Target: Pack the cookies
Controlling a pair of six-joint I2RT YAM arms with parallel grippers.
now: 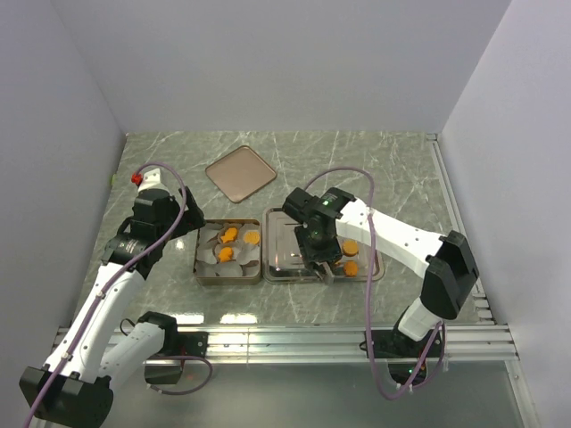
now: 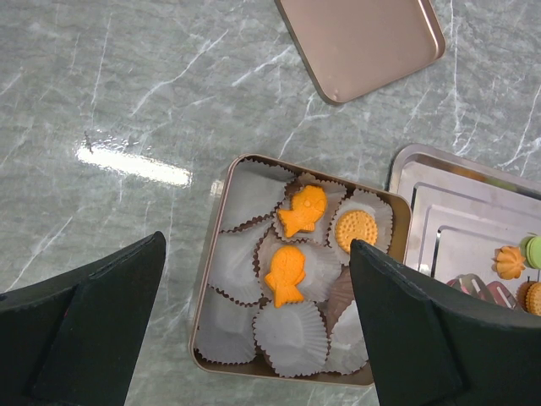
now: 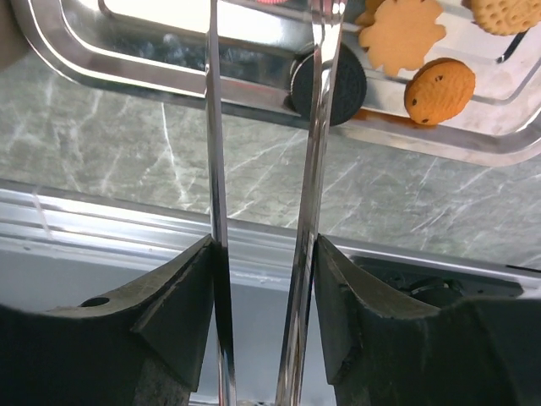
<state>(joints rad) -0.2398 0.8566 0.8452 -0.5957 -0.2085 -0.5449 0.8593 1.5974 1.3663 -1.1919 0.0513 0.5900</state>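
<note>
Three orange cookies, two fish (image 2: 302, 210) (image 2: 285, 274) and a round one (image 2: 356, 227), lie in white paper cups in the tan tin (image 2: 203, 313). My left gripper (image 2: 258, 326) is open and empty just left of the tin. My right gripper (image 3: 264, 254) holds metal tongs (image 3: 215, 127), whose blades stand apart over the steel tray (image 3: 127, 59). A dark cookie (image 3: 348, 85) lies at the right blade. Orange cookies (image 3: 401, 34) (image 3: 439, 89) lie beside it. In the top view the right gripper (image 1: 319, 248) hovers over the tray (image 1: 285, 259), near orange cookies (image 1: 350, 246).
The tin's flat lid (image 1: 241, 172) lies on the marble table behind the tin (image 1: 202, 267). The tray's right part in the left wrist view holds an orange (image 2: 510, 261), a green (image 2: 532, 251) and a pink cookie (image 2: 473, 288). An aluminium rail (image 1: 312, 339) runs along the near edge.
</note>
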